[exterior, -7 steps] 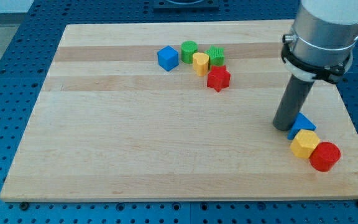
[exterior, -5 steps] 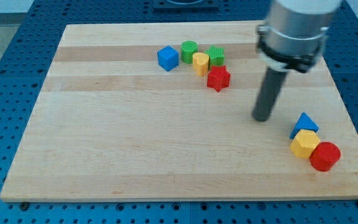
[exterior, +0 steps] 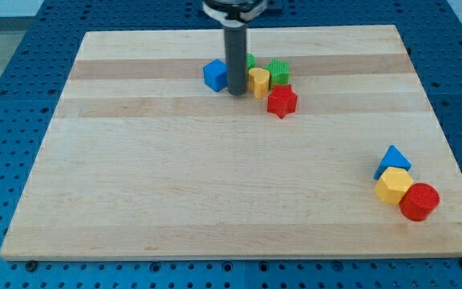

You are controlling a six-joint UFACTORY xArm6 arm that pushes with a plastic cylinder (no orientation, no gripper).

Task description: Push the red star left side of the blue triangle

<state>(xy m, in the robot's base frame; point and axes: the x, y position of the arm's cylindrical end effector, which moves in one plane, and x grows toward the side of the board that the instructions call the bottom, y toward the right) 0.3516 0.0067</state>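
Note:
The red star [exterior: 281,102] lies in the upper middle of the wooden board [exterior: 175,185], just below the yellow block [exterior: 259,82]. The blue triangle [exterior: 393,160] sits far off at the view's lower right, above a yellow hexagon [exterior: 393,186]. My tip [exterior: 237,93] rests on the board between the blue cube [exterior: 216,75] and the yellow block, a short way to the left of the red star and a little above it. The rod hides most of a green block [exterior: 249,61] behind it.
A second green block [exterior: 279,72] sits above the red star, right of the yellow block. A red cylinder [exterior: 419,201] lies at the lower right beside the yellow hexagon, close to the board's right edge.
My tip has swept from beside the blue triangle at the lower right up and left to the cluster by the blue cube. No block has moved.

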